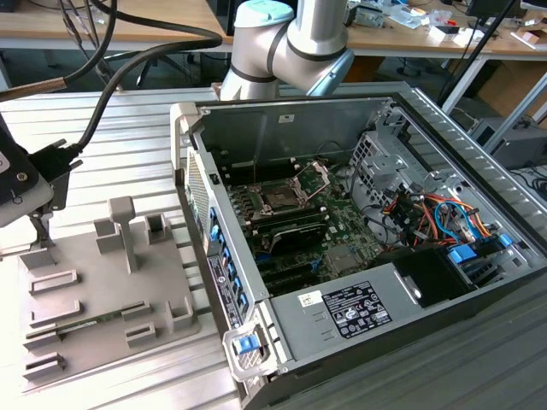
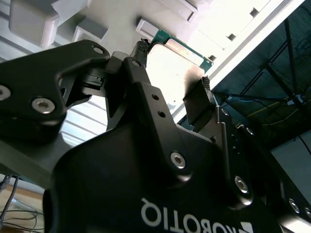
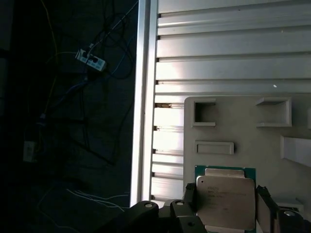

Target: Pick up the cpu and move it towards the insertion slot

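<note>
Between the fingertips of the black two-fingered gripper (image 2: 173, 68), a flat square silvery-topped cpu (image 3: 226, 204) appears pinched by opposite edges (sparing its face), over the grey plastic tray (image 3: 233, 121); the silver-framed square insertion slot (image 1: 282, 198) lies well apart, inside the open metal case (image 1: 291, 115).

Ribbed metal tabletop (image 1: 145, 145) in bright light, wooden workbenches (image 1: 34, 21) behind, a power strip (image 3: 90, 60) on dark floor (image 3: 48, 194).
</note>
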Action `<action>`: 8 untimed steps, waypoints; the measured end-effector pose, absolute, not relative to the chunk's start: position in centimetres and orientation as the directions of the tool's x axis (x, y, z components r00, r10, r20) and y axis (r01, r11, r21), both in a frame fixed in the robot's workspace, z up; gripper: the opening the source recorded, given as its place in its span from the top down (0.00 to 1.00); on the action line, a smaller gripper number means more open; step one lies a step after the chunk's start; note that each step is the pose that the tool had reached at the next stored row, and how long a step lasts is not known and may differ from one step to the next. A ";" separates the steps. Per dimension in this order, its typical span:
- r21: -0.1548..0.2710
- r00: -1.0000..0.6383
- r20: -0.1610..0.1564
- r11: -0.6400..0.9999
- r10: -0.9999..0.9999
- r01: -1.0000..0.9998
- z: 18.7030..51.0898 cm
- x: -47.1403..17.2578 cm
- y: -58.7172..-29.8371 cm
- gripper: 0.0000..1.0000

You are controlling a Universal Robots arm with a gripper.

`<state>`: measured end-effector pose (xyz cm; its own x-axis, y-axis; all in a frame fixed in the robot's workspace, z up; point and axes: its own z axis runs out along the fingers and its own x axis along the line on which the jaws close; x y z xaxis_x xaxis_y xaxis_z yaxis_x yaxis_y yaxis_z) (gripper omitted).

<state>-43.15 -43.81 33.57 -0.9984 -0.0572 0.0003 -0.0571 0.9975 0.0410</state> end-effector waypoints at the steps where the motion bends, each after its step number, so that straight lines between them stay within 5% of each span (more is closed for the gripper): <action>1: 0.041 -0.998 0.000 0.998 -0.057 -0.057 33.6 -43.1 -43.8 0.45; 8: 0.041 -0.998 0.000 0.998 -0.057 -0.057 33.9 -43.1 -43.8 0.45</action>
